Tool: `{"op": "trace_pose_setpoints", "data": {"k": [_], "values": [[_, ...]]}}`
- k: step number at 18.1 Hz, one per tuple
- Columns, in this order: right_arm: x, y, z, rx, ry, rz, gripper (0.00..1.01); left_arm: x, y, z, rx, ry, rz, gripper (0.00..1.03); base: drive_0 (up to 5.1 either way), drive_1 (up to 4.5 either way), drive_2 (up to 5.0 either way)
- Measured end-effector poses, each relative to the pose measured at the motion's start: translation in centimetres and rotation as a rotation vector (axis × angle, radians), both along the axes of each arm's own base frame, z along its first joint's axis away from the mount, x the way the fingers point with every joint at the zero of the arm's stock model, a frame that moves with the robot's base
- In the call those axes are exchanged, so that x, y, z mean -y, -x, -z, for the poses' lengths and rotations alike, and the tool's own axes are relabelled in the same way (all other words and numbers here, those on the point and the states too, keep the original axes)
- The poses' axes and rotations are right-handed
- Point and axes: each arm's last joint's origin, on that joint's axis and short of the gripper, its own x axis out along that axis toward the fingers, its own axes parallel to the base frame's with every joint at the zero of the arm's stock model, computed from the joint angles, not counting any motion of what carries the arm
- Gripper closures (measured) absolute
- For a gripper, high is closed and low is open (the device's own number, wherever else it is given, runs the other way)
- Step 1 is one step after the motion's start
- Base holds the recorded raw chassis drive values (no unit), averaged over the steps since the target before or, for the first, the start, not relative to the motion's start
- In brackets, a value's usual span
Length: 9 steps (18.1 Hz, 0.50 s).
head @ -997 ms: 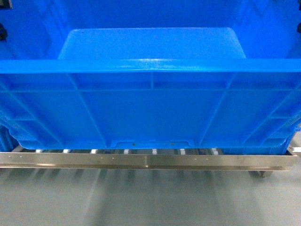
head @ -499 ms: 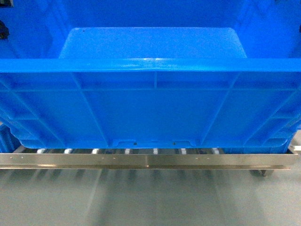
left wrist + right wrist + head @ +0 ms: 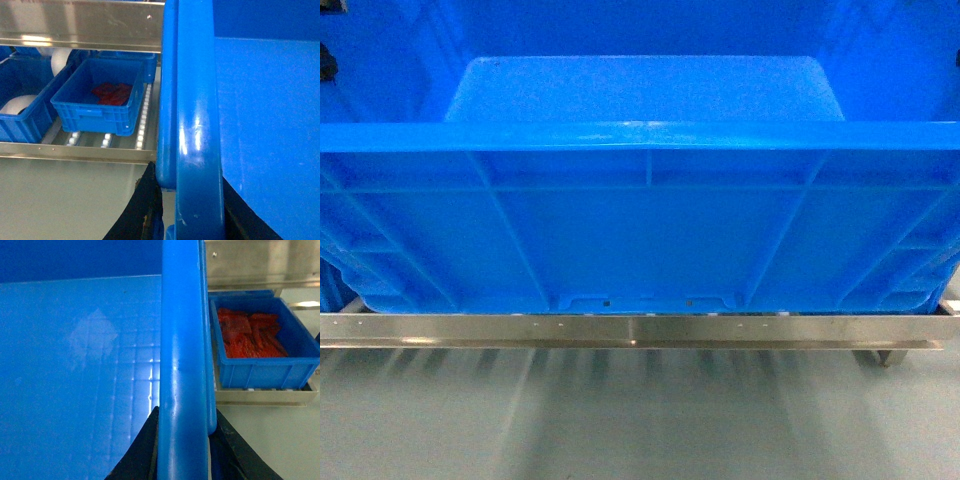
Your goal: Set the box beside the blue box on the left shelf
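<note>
Head view is basically all box (image 3: 640,230), carried at the front rail of the left shelf (image 3: 630,330), with the left pincer (image 3: 192,220) and right pincer (image 3: 182,450) each clamped on a side rim, probably so it stays level going onto the rollers.

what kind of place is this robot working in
Probably a warehouse or factory parts store. A roller-rail shelf holds small blue bins of red parts, and both hands grip the rim of a big blue crate over a smooth grey floor.
</note>
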Motion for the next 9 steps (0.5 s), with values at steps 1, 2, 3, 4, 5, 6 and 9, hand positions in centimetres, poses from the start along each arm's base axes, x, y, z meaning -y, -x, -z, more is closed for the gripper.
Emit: {"op": "trace_pose_setpoints", "data": {"k": [1,2,3,4,5,6,9], "values": [[0.00,0.00,0.01,-0.001,0.000,0.000,0.80,0.00,0.00,0.01,-0.001,0.000,0.000,0.86,0.0,0.00,0.0],[0.00,-0.01,0.01,0.000,0.000,0.000,0.80,0.00,0.00,0.00,0.000,-0.001,-0.001,0.86,0.0,0.00,0.0],[0.00,-0.01,0.01,0.000,0.000,0.000,0.80,0.00,0.00,0.01,0.000,-0.001,-0.001,0.86,0.0,0.00,0.0],[0.00,0.00,0.00,0.000,0.000,0.000,0.80,0.00,0.00,0.00,0.000,0.000,0.000,0.86,0.0,0.00,0.0],[0.00,0.00,0.01,-0.001,0.000,0.000,0.80,0.00,0.01,0.02,-0.001,0.000,0.000,0.86,0.0,0.00,0.0],[0.00,0.00,0.01,-0.001,0.000,0.000,0.80,0.00,0.01,0.03,-0.002,0.000,0.001,0.86,0.0,0.00,0.0],[0.00,0.00,0.01,-0.001,0.000,0.000,0.80,0.00,0.01,0.03,-0.002,0.000,0.000,0.86,0.0,0.00,0.0]]}}
